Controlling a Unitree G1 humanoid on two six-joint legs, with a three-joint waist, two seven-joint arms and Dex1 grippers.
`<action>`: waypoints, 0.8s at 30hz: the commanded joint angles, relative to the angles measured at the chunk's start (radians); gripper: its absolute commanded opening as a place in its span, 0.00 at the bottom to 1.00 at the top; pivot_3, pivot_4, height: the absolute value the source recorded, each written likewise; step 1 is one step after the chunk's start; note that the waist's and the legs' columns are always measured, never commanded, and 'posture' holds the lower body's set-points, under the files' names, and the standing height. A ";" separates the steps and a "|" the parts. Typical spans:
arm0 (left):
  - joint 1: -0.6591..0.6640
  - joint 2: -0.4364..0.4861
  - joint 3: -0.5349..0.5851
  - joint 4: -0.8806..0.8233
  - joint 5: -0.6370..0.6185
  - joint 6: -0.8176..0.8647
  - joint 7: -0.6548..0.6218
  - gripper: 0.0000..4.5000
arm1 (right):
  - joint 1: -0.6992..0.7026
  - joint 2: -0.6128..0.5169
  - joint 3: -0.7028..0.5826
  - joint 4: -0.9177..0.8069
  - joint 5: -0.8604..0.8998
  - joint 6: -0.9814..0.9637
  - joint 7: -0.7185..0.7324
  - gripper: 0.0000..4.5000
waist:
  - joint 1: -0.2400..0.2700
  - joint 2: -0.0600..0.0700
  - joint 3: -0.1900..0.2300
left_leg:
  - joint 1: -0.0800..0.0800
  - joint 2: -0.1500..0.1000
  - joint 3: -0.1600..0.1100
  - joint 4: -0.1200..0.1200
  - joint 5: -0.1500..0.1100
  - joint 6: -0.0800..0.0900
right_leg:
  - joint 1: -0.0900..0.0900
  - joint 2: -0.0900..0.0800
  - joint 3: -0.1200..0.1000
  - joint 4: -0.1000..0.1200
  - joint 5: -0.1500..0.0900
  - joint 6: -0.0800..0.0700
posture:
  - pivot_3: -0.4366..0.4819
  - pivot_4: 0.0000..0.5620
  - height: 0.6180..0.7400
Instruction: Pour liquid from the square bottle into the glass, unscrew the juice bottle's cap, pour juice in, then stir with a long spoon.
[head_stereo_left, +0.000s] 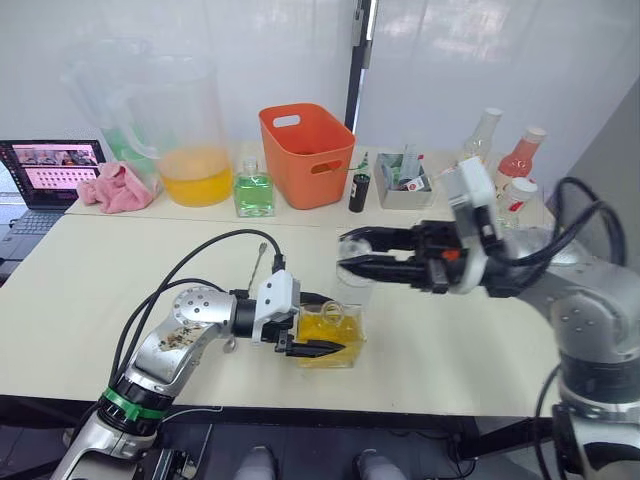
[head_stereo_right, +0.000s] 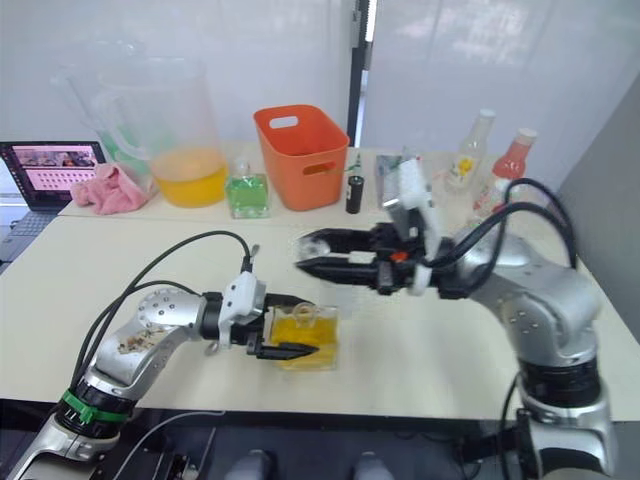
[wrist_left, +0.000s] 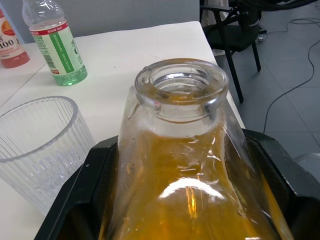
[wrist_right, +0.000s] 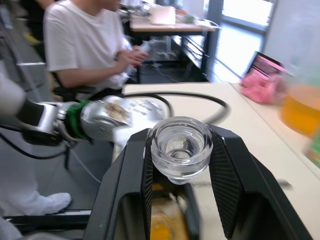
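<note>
Upright, square bottle (head_stereo_left: 330, 337) clamped in left gripper (head_stereo_left: 318, 348) (stopper (wrist_right: 181, 147) pinched in right gripper (head_stereo_left: 350, 252)).

A: Arm housings were silver-grey; left arm (head_stereo_left: 178, 345) scuffed, green band near its base.
B: Noted. Black cables looped over both; right wrist (head_stereo_left: 470, 205) white, black fingers.
</note>
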 joint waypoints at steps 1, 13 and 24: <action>0.024 0.018 -0.031 0.034 0.058 0.032 0.015 0.62 | 0.073 -0.051 -0.149 0.118 -0.038 -0.066 -0.002 0.24 | 0.000 0.000 0.000 | 0.000 0.000 0.000 0.000 0.000 0.000 | 0.000 0.000 0.000 0.000 0.000 0.000 | 0.48 0.27 1.00; 0.045 0.014 -0.011 0.016 0.046 0.042 0.025 0.62 | 0.296 -0.093 -0.302 0.724 -0.430 -0.557 -0.095 0.24 | -0.010 0.008 -0.004 | 0.000 0.000 0.002 0.000 0.000 0.001 | 0.002 0.000 0.001 -0.005 0.002 0.002 | 0.48 0.27 1.00; 0.075 0.019 0.018 -0.021 0.034 0.055 0.047 0.62 | 0.191 -0.016 -0.291 1.165 -0.594 -0.765 -0.340 0.24 | -0.015 0.012 -0.006 | 0.002 -0.001 0.001 0.000 0.000 0.001 | 0.005 0.000 0.002 -0.007 0.003 0.003 | 0.48 0.27 1.00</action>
